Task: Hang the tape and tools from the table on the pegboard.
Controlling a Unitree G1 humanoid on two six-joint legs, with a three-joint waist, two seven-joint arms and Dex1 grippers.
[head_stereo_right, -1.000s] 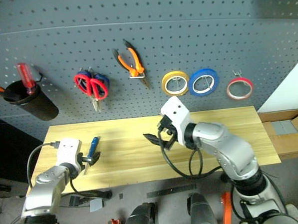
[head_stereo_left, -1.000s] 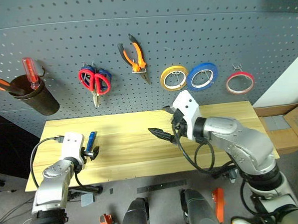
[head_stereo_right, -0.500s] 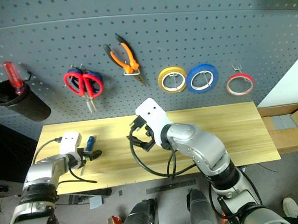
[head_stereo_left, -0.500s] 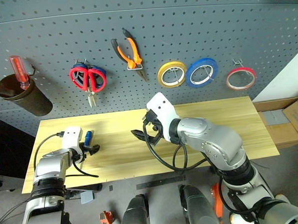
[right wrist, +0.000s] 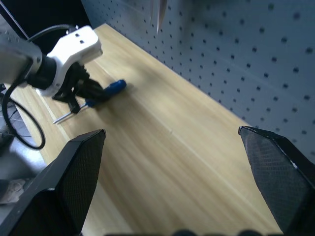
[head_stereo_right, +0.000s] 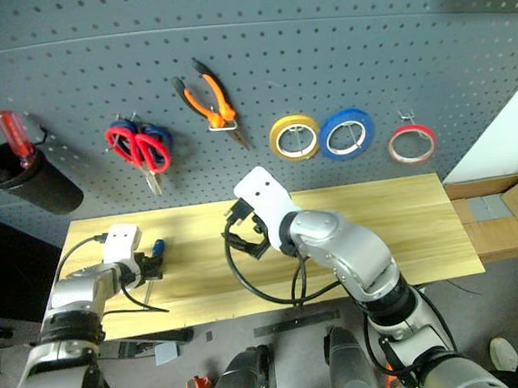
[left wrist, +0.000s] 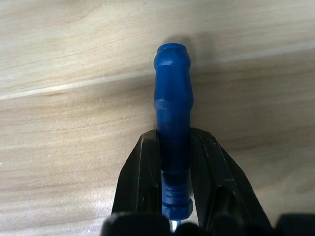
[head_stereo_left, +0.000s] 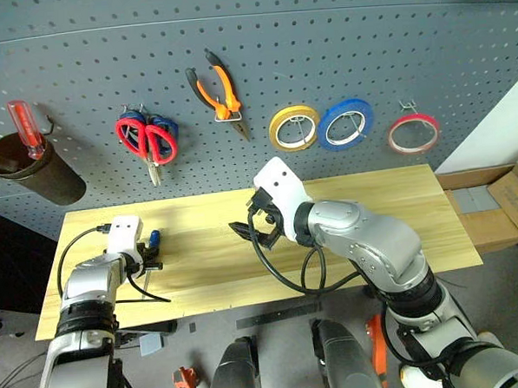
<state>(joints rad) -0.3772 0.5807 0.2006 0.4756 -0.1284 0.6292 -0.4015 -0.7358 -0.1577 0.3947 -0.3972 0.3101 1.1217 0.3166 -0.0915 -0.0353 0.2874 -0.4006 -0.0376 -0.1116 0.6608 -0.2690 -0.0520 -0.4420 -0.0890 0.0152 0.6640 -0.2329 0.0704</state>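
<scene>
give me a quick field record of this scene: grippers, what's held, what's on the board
left gripper: shut on the blue-handled screwdriver, which lies on the table
right gripper: open, holding nothing, above the table
pegboard: red-handled scissors, pliers, yellow roll, blue roll, red tape
cup: red-handled screwdriver

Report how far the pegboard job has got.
Done: red tape, pliers and red-handled scissors hang on the pegboard. In hand: the left gripper is closed around the blue-handled screwdriver, which lies on the table. The right gripper is open and holds nothing. Left: lift the screwdriver and put it on the board.
</scene>
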